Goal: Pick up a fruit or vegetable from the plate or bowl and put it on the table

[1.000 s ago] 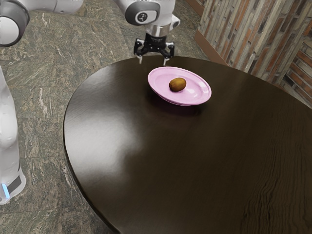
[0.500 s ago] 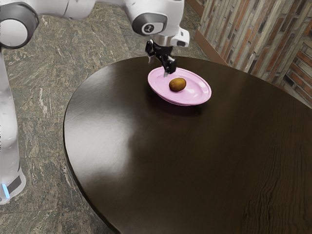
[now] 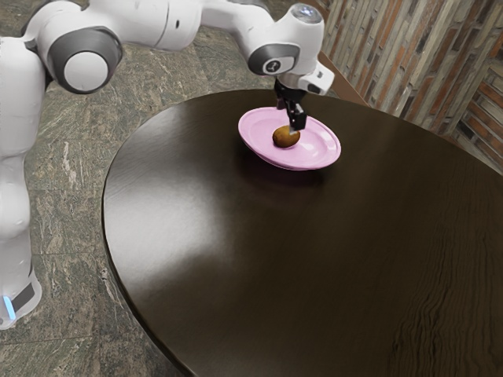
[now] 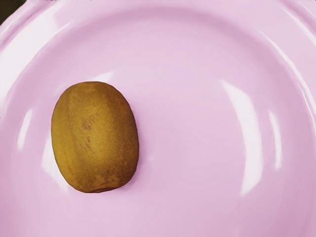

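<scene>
The black gripper (image 3: 288,119) is over the pink plate in the exterior view, its fingers apart and angled downward. One fingertip overlaps the upper edge of a brown kiwi-like fruit (image 3: 284,137) in that picture; whether they touch, I cannot tell. The fruit rests inside the pink plate (image 3: 263,151), which stands on the dark round table (image 3: 236,236). Looking down from my hand, the wrist view has the whole fruit (image 4: 95,138) lying on the plate's smooth inner surface (image 4: 182,163), with no finger around it.
The plate's raised rim (image 3: 339,149) surrounds the fruit. Beyond the table's far edge in the exterior view is a wall of brick and wood strips (image 3: 409,63). The tabletop extends widely from the plate toward the exterior view's bottom and right.
My hand has moved toward the exterior view's right and lower, from beside the plate to over it, and has turned. The plate and fruit have not moved.
</scene>
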Motion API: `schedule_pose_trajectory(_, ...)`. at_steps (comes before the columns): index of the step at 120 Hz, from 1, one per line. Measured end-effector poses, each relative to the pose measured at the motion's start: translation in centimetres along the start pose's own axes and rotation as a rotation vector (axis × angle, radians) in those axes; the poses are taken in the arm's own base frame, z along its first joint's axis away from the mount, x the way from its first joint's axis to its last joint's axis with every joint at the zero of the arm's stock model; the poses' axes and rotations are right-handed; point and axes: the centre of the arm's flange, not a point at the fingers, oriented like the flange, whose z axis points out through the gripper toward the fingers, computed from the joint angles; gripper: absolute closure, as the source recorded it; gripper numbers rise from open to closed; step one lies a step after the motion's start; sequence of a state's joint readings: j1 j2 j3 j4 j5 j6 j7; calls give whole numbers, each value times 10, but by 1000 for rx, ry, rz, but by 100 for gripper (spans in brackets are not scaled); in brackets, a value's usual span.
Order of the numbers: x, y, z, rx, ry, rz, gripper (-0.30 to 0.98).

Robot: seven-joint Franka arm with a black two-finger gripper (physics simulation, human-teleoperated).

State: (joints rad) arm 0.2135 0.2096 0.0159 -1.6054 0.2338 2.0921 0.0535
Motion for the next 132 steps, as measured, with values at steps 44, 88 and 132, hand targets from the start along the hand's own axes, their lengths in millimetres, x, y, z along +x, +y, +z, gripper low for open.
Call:
schedule_pose_trajectory(44,-10,-14,29,-17,-23,94,2)
schedule_pose_trajectory(88,-9,-25,53,-27,-16,129,2)
schedule_pose_trajectory(132,30,-33,84,-4,67,171,3)
